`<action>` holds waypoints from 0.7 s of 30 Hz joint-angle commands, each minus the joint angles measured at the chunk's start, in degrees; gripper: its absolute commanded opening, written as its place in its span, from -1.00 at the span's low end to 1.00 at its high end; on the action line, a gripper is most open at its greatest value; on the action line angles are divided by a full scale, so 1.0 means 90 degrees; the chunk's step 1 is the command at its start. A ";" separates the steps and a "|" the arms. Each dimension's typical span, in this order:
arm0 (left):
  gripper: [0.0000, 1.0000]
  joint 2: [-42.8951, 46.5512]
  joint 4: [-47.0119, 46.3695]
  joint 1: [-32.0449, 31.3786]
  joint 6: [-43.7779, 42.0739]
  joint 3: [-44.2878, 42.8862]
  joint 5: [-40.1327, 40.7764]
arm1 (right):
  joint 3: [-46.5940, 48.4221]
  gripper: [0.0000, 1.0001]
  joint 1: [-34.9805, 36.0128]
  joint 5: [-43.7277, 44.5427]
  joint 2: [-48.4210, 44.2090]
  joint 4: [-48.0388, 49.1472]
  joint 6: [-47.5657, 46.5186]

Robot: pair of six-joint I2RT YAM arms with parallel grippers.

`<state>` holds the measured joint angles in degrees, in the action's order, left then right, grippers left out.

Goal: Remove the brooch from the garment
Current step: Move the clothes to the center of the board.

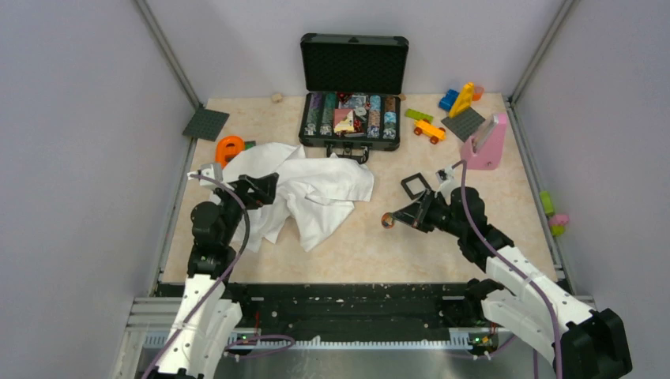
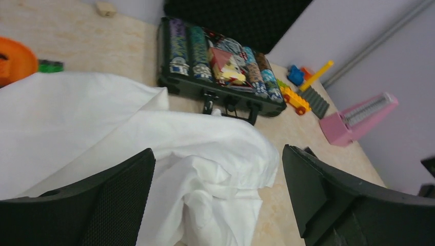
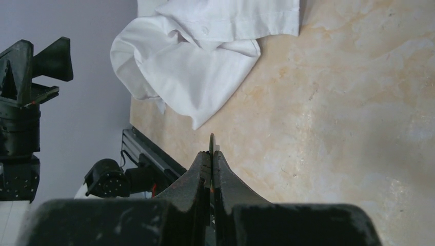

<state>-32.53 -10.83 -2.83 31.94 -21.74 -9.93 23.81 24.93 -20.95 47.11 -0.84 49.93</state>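
Observation:
The white shirt [image 1: 304, 189] lies crumpled on the table's left half; it also shows in the left wrist view [image 2: 169, 154] and the right wrist view [image 3: 195, 66]. My right gripper [image 1: 393, 219] is shut on the brooch [image 1: 386, 220], a tiny roundish brown-orange piece, held well above bare table to the right of the shirt. In the right wrist view the brooch [image 3: 211, 143] shows edge-on, pinched between the fingertips [image 3: 223, 171]. My left gripper [image 1: 265, 189] is open over the shirt's left part, its fingers [image 2: 118, 200] spread wide and empty.
An open black case [image 1: 351, 118] of chips stands at the back. An orange tape holder [image 1: 229, 148] sits left of the shirt. Toy bricks [image 1: 454, 110] and a pink metronome [image 1: 486, 142] are at the back right. A black square frame [image 1: 416, 185] lies near my right gripper.

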 commanded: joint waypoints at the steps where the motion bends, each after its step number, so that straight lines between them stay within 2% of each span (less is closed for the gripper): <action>1: 0.93 -0.0403 -0.0822 -0.0592 -0.0766 -0.0317 -0.1088 | 0.0589 -1.00 -0.0067 -0.0211 0.0113 0.0176 -0.0401; 6: 0.96 -0.0922 -0.1397 -0.2320 -0.1914 -0.0294 -0.0642 | 0.0919 -1.00 -0.0071 -0.0477 0.0331 0.0103 -0.0496; 10: 0.97 -0.1271 -0.2312 -0.3450 -0.3392 0.0089 -0.1338 | 0.0992 -1.00 -0.0074 -0.0889 0.0420 0.0242 -0.0317; 13: 0.87 -0.1374 -0.2629 -0.3829 -0.4671 0.0301 -0.2299 | 0.0945 -1.00 -0.0074 -0.1400 0.0422 0.0546 -0.0148; 15: 0.87 -0.1532 -0.2718 -0.3928 -0.5064 0.0305 -0.2766 | 0.0919 -1.00 -0.0070 -0.1635 0.0403 0.0666 -0.0063; 21: 0.82 -0.2345 -0.2480 -0.4368 -0.5775 -0.0143 -0.3006 | 0.0860 -1.00 -0.0069 -0.1961 0.0294 0.0920 0.0068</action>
<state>-50.24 -30.79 -39.38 -10.96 -19.68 -32.91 30.17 24.82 -34.83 50.83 2.59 49.08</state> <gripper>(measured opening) 0.914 0.020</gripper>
